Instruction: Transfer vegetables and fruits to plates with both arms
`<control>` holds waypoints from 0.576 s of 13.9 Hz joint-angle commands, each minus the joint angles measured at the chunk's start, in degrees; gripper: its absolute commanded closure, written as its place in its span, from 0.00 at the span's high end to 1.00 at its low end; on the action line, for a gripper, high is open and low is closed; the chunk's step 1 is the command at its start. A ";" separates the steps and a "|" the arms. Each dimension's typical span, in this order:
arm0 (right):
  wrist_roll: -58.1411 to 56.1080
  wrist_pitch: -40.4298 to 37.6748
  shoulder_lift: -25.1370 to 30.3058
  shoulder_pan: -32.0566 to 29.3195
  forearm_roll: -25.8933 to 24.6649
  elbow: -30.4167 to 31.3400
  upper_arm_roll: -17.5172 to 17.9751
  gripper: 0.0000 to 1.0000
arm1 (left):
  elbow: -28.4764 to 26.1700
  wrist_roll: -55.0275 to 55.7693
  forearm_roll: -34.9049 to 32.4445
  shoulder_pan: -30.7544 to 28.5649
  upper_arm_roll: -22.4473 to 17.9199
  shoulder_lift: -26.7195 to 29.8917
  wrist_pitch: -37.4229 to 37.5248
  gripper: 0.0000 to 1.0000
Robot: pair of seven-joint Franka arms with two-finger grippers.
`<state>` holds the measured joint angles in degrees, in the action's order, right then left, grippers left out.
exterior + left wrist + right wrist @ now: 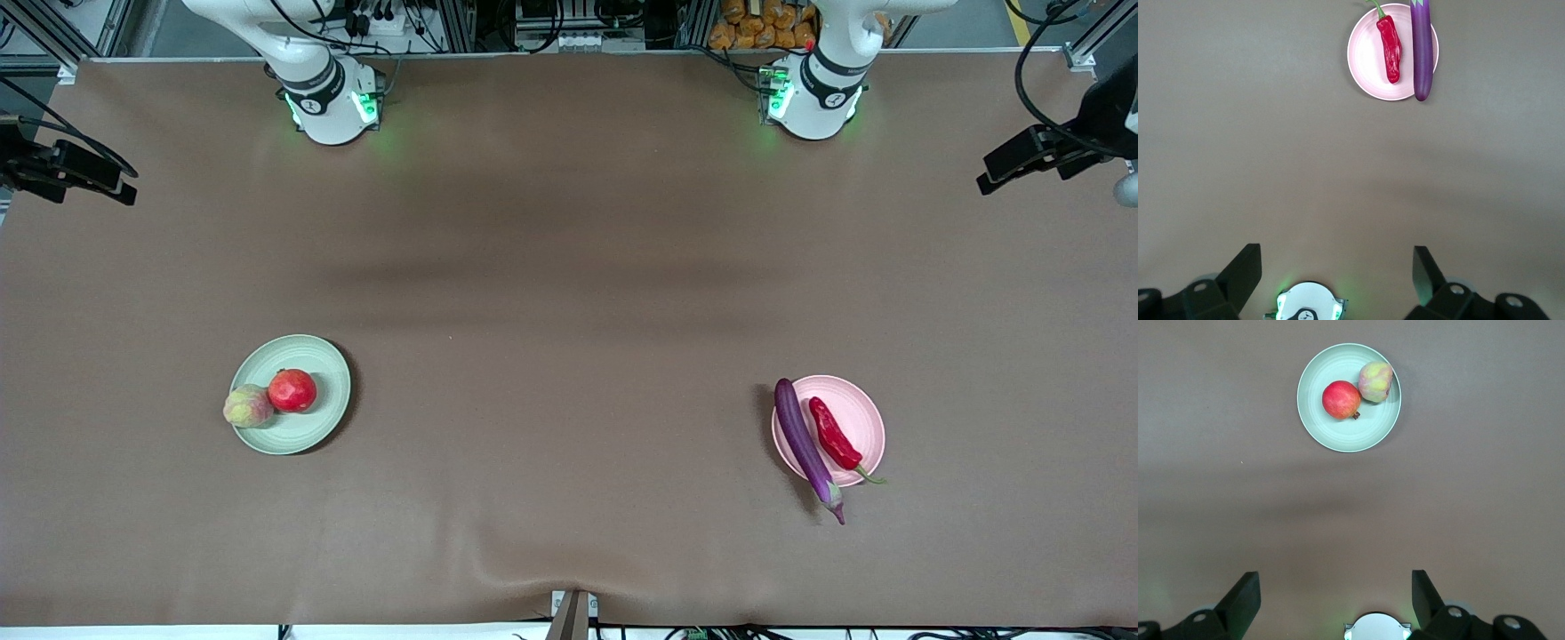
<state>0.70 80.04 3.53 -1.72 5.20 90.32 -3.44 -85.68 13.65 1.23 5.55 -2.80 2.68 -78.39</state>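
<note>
Both grippers, left gripper [1333, 277] and right gripper [1333, 597], hung wide open, empty, above the bases. Eggplant [806, 448] overhung pink plate [862, 413]; glossy, likely slippery, so grip mid-body.

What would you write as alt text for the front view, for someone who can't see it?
Two round plastic plates sit on a brown table: a pale green plate toward the right arm's end holds a round red pomegranate and a yellowish-pink peach-like fruit; a pale pink plate toward the left arm's end holds a red chili pepper and a long purple eggplant overhanging its rim.
</note>
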 commanded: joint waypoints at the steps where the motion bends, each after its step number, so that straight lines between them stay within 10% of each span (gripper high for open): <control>1: 0.89 -0.68 -0.19 -0.83 -0.90 -1.46 0.98 1.00 | -0.37 -1.70 -0.09 -0.28 -0.36 1.19 0.35 1.00; 8: 0.89 -0.94 -0.19 -0.83 -0.90 -1.90 0.98 1.00 | 0.17 -1.79 -2.73 0.17 0.17 0.75 -5.26 1.00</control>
<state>0.70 80.00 3.53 -1.72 5.20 89.51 -3.43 -85.28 12.88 0.06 5.52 -2.99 2.71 -81.24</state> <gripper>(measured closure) 0.000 0.000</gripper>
